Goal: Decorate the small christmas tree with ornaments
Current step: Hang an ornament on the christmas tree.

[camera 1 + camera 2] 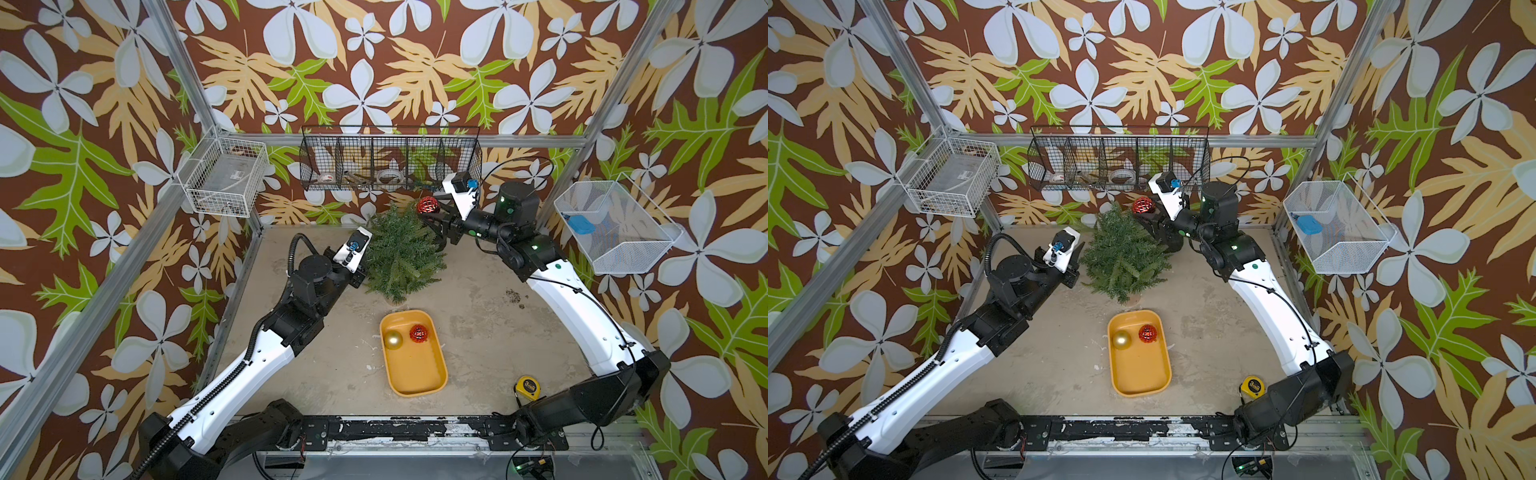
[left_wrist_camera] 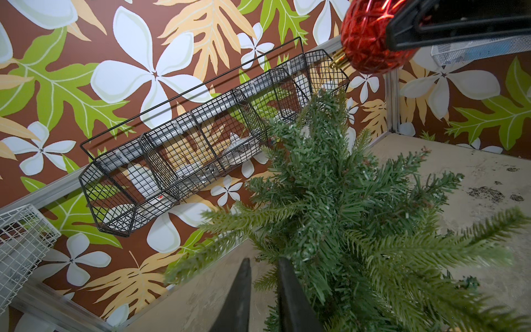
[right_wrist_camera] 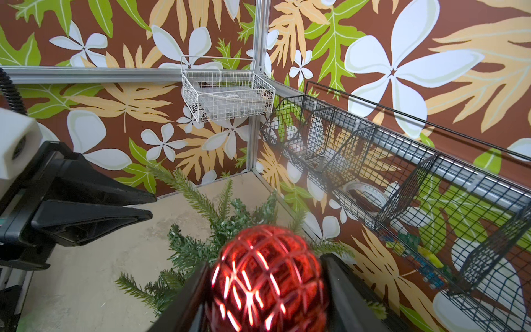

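The small christmas tree (image 1: 401, 253) stands upright at the back middle of the table. My right gripper (image 3: 265, 263) is shut on a glittery red ornament (image 3: 268, 278), held just above and behind the treetop (image 1: 428, 205). Its gold cap points toward the tree in the left wrist view (image 2: 339, 60). My left gripper (image 2: 264, 260) sits at the tree's left side. Its fingers stand a narrow gap apart, with only a twig tip in the gap and no clear grip. A gold ornament (image 1: 392, 340) and a second red ornament (image 1: 418, 333) lie in the yellow tray (image 1: 415, 384).
A black wire basket (image 1: 390, 162) hangs on the back wall close behind the held ornament. White wire baskets hang at the left (image 1: 224, 178) and right (image 1: 615, 228). A yellow-and-black tape measure (image 1: 527, 387) lies near the front right by the right arm.
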